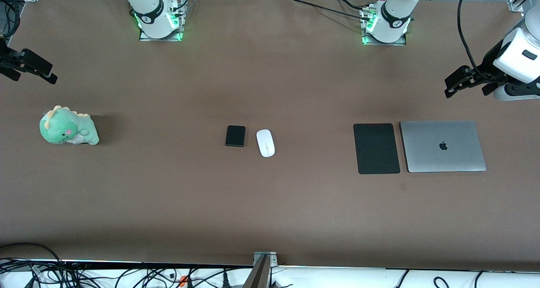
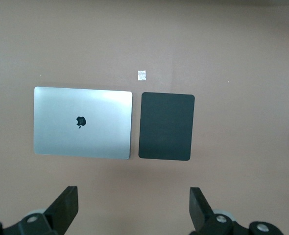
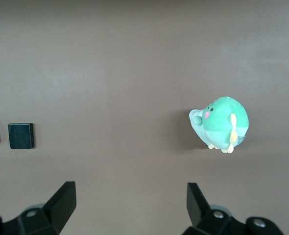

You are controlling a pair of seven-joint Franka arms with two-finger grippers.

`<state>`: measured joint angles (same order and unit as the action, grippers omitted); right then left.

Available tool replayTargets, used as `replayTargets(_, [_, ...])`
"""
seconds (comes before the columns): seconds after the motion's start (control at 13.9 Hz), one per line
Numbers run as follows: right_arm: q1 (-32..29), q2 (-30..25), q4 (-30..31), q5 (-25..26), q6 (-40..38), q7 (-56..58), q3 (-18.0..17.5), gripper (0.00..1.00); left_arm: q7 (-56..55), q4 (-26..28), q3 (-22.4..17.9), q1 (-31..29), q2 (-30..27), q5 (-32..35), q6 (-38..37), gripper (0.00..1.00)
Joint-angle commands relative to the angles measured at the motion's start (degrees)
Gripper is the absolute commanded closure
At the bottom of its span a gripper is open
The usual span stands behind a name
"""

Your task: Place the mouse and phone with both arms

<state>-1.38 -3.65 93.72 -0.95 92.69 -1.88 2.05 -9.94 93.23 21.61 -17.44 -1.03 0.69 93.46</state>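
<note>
Brown counter (image 1: 270, 212), task not yet begun. Phone (image 1: 235, 135): black, flat on the counter mid-length, just beside the mouse (image 1: 265, 143) on the right arm's side, not touching it. Mouse: white, flat, long axis running roughly toward the front camera. Mouse pad (image 1: 376, 148) and closed silver laptop (image 1: 442, 146): side by side toward the left arm's end, below the left gripper (image 2: 133, 208). Green plush dinosaur (image 1: 68, 126): toward the right arm's end, below the right gripper (image 3: 130, 205). Left gripper: raised over its end of the counter, fingers spread wide, empty; mouse well off toward the middle, only its edge showing in the left wrist view. Right gripper: raised over the opposite end, fingers spread wide, empty; phone well off toward the middle. Likely step: each gripper travelling inward to its nearer item. Advised: descend square over each item, close across the short width, keep the arms from crowding, given the small gap between the two.
</note>
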Motion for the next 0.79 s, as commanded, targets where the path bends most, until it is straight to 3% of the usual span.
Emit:
replayTargets(0.0, [-1.0, -1.5, 0.9, 0.7, -0.6, 0.2, -1.0, 0.0, 1.6, -0.2, 0.5, -0.3, -0.2, -0.6, 0.5, 0.0])
replayTargets(0.72, [-1.0, -1.4, 0.9, 0.7, -0.6, -0.1, -1.1, 0.0, 0.9, -0.9, 0.3, -0.5, 0.3, -1.0, 0.5, 0.0])
